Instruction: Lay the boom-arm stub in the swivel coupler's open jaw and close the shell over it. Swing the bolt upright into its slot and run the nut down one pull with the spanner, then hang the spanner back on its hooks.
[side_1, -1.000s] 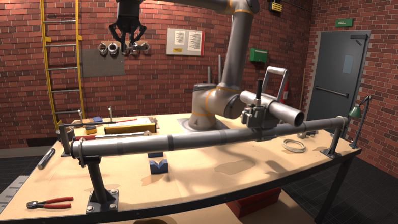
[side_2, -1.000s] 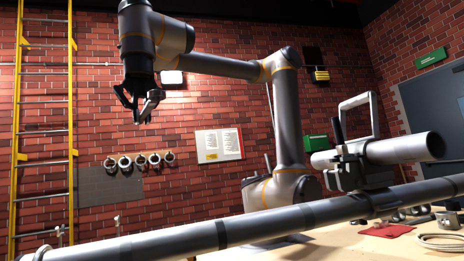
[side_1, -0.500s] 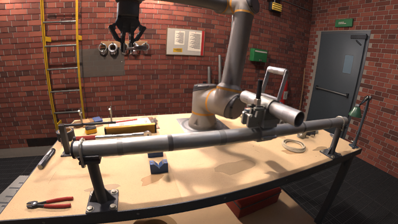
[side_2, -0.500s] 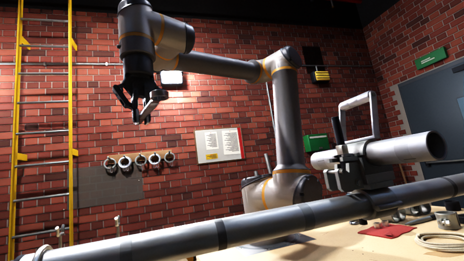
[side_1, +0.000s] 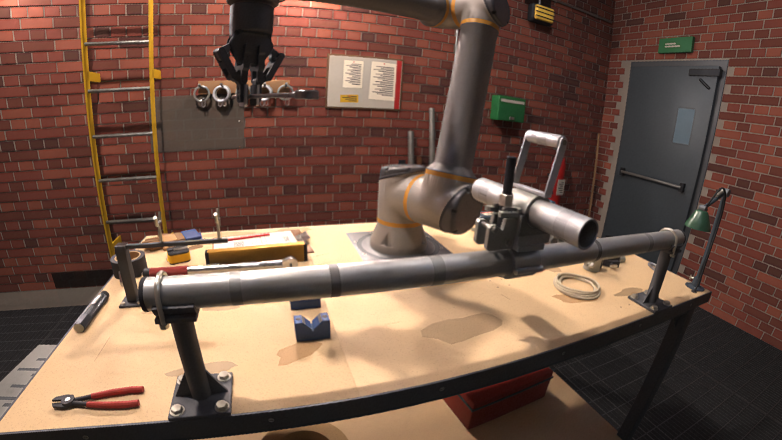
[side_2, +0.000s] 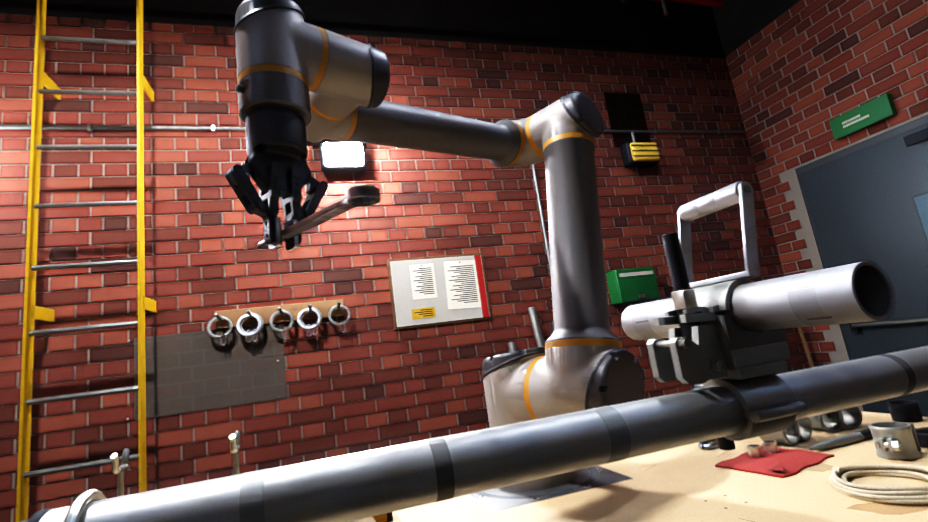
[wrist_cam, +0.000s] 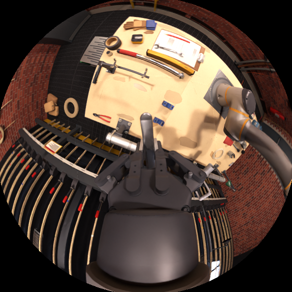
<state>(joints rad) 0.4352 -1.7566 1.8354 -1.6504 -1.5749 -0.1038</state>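
Note:
The spanner's handle end sticks out past the fingers of my gripper (side_1: 250, 94) (side_2: 278, 235) (wrist_cam: 148, 155), which is closed on the spanner (side_1: 281, 94) (side_2: 324, 212) (wrist_cam: 146, 136) high above the left end of the bench. Its ring head points to the right. The two hooks (side_1: 216, 219) (side_2: 233, 445) stand at the bench's back left, far below. The boom-arm stub (side_1: 547, 213) (side_2: 779, 300) lies in the swivel coupler (side_1: 506, 227) (side_2: 707, 344) on the long rail, shell over it. The bolt (side_1: 509, 174) (side_2: 675, 260) stands upright there.
The long rail (side_1: 383, 273) (side_2: 493, 454) spans the bench front on two posts. A yellow ladder (side_1: 117, 126) (side_2: 84, 260) stands against the brick wall behind me. Hand tools, a clipboard (wrist_cam: 177, 47), blue V-blocks (side_1: 310, 325) and pliers (side_1: 98, 398) lie on the bench.

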